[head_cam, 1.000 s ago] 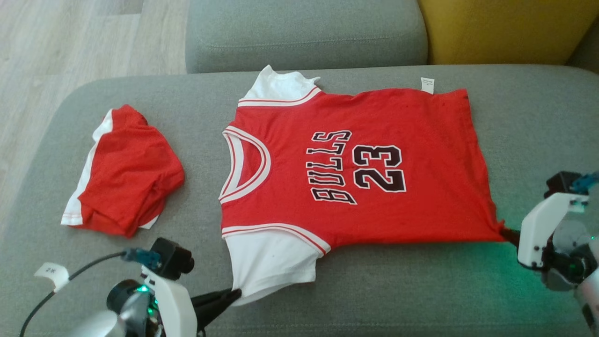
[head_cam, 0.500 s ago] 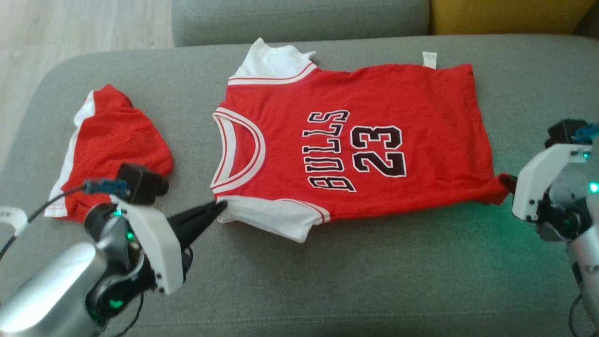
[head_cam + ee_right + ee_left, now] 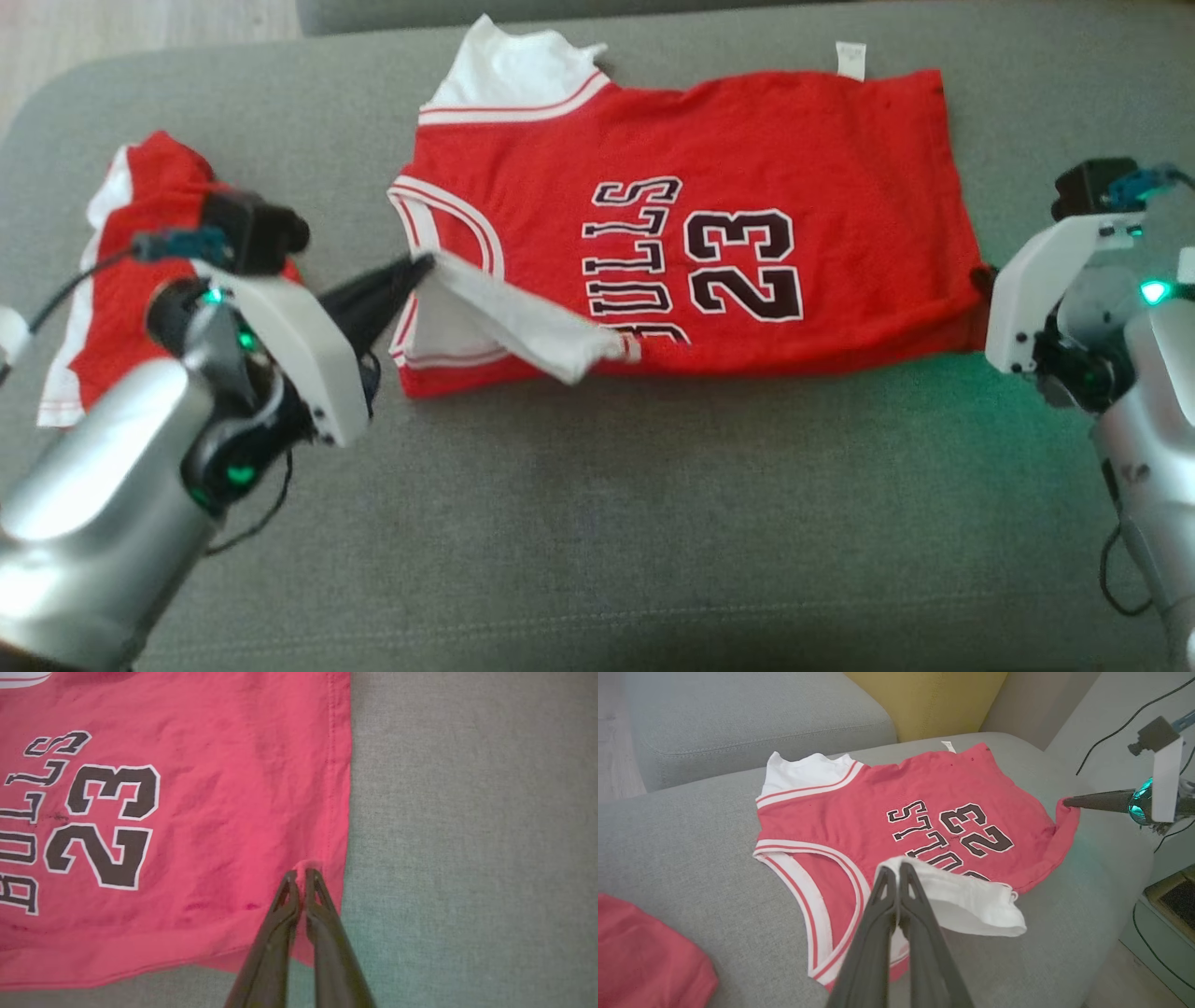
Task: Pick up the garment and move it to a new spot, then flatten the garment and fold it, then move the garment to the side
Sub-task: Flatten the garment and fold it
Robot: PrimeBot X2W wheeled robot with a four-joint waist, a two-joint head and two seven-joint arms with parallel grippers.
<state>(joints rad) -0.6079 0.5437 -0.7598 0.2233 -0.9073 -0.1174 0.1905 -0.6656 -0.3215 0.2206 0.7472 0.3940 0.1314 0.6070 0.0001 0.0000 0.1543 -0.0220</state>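
The garment (image 3: pixel 747 140), a red jersey with white sleeves and black "BULLS 23" lettering, lies spread on the grey sofa seat (image 3: pixel 597 523). My left gripper (image 3: pixel 425 264) is shut on its near white sleeve (image 3: pixel 504 322), lifted and carried over the collar. In the left wrist view my left gripper (image 3: pixel 896 870) pinches that white sleeve (image 3: pixel 971 900). My right gripper (image 3: pixel 980 278) is shut on the garment's near hem corner at the right. In the right wrist view my right gripper (image 3: pixel 301 875) holds a raised pinch of the red garment (image 3: pixel 210 812), whose near edge is folded over.
A second red and white garment (image 3: pixel 103 308) lies crumpled at the left, partly behind my left arm. Bare grey cushion stretches in front of the jersey. A yellow cushion (image 3: pixel 924 700) and a grey backrest (image 3: pixel 738 714) stand behind.
Both grippers have carried the jersey's near edge away from me, folding it over the front. The white sleeve now lies over the collar. The head camera tilted, shifting the whole view.
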